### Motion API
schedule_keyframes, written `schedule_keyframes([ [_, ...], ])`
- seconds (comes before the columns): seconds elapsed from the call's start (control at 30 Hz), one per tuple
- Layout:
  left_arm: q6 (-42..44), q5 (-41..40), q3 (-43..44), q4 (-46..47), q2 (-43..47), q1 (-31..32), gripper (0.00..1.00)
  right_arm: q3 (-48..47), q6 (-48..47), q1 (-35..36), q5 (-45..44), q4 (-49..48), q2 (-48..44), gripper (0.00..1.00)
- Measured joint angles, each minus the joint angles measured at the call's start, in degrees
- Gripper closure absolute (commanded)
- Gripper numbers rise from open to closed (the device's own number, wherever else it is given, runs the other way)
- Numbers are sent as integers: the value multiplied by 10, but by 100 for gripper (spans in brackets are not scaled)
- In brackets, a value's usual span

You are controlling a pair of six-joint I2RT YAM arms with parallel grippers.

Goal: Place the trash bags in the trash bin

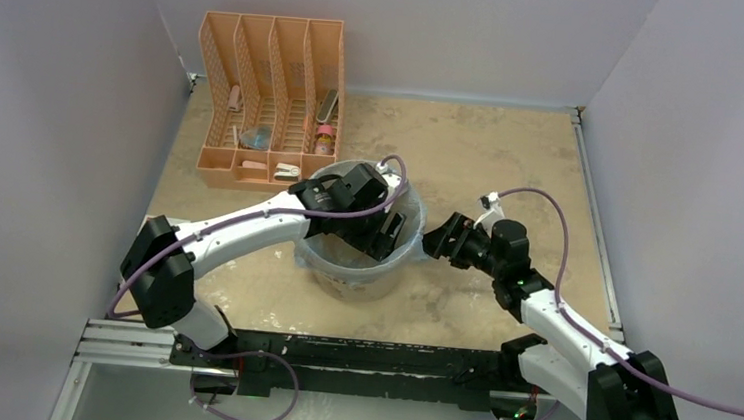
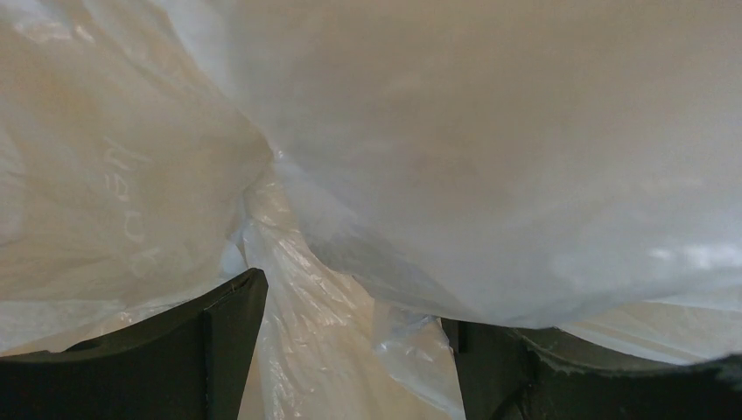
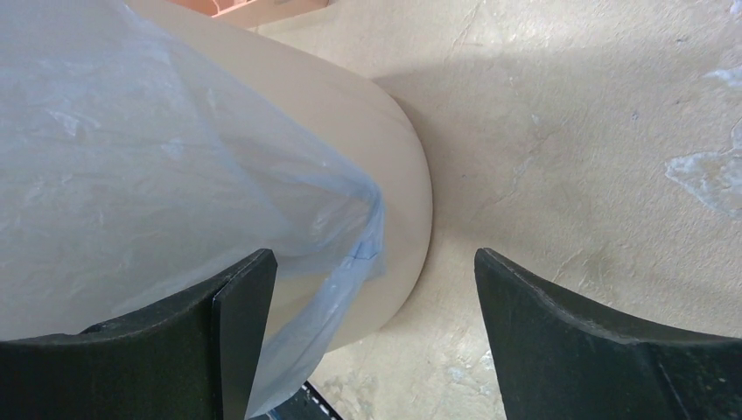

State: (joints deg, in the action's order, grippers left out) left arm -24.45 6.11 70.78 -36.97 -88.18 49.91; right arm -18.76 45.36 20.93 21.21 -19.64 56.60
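The trash bag [image 3: 131,175] lines the trash bin [image 3: 385,149], its pale blue film draped over the rim and hanging down the outer wall; the bin stands near the middle of the table [image 1: 492,159], just in front of an orange mesh organizer [image 1: 266,101]; the left gripper [image 2: 354,302] reaches down into the bin's mouth, fingers spread apart with loose crinkled film lying between them, nothing pinched; the right gripper [image 3: 374,255] hovers just beside the bin's right wall, fingers wide apart, the bag's hanging edge close to one finger [image 3: 236,306], not clamped.
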Motion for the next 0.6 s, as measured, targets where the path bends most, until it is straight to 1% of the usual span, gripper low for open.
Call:
schedule_keyframes([
  [0.17,0,14,-20,15,9,0,30,-4,-6,0,-10,7,0,16],
  [0.27,3,18,-21,13,12,0,29,-5,-9,0,-15,10,12,18],
  [0.3,4,19,-21,12,12,0,27,-5,-9,0,-17,11,18,19],
  [0.37,6,20,-21,10,13,0,24,-5,-9,0,-18,10,30,21],
  [0.5,6,19,-31,10,30,0,23,-5,-14,0,-16,-4,68,25],
  [0.6,6,21,-40,10,63,0,25,-5,-16,0,-5,-14,107,26],
])
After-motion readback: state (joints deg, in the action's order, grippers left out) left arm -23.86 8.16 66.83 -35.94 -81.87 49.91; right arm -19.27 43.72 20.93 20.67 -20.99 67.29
